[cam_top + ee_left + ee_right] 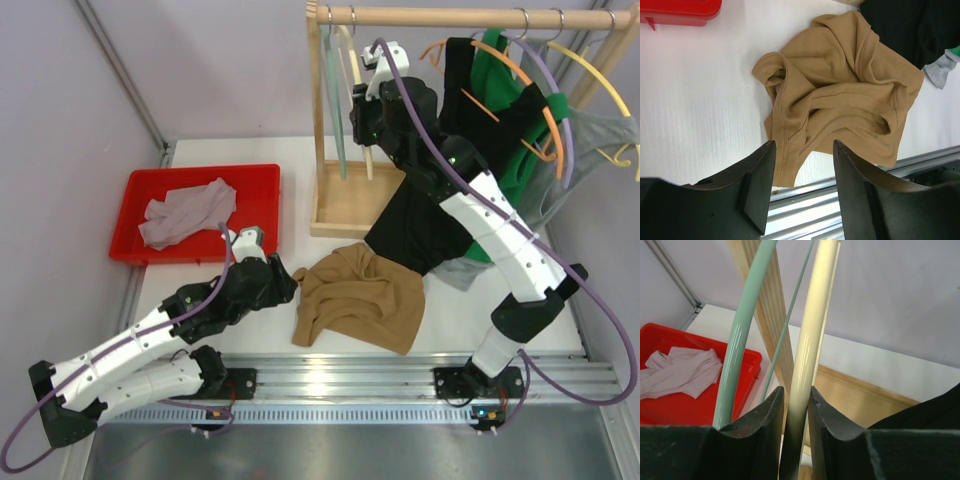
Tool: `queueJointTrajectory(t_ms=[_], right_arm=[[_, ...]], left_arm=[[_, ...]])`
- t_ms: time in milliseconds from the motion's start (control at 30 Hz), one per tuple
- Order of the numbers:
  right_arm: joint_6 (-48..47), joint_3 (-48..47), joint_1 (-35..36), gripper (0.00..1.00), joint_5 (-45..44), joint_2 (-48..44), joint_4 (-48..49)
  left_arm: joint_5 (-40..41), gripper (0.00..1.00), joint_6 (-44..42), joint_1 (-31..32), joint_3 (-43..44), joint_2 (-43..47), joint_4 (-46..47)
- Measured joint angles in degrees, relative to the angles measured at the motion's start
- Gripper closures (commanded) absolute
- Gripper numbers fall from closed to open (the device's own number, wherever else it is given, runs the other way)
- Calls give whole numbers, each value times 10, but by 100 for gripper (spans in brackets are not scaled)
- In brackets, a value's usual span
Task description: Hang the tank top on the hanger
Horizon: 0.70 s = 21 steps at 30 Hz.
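Observation:
The tan tank top lies crumpled on the white table near the front edge, its straps and scooped neck showing in the left wrist view. My left gripper hovers at its left edge, open and empty. The cream hanger hangs from the wooden rail at the rack's left end. My right gripper is raised up to it. In the right wrist view the hanger's arm is between its pads, and the gripper is closing on it.
A pale green hanger hangs just left of the cream one. The red bin at the left holds a pale grey garment. A black top drapes from the rack's wooden rail. Orange and yellow hangers and green and grey clothes hang at the right.

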<state>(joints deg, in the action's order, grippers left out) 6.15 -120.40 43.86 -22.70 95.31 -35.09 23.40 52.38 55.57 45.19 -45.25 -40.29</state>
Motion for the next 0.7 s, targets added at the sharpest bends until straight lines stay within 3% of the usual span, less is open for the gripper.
queueJointTrajectory(t_ms=[600,700], right_arm=[[-2,-36,0,79,-22,24,-49],[-2,-45,0,90,-26,26,-57]], left_arm=[[0,45,0,0,0,0,0],[0,46,0,0,0,0,0]])
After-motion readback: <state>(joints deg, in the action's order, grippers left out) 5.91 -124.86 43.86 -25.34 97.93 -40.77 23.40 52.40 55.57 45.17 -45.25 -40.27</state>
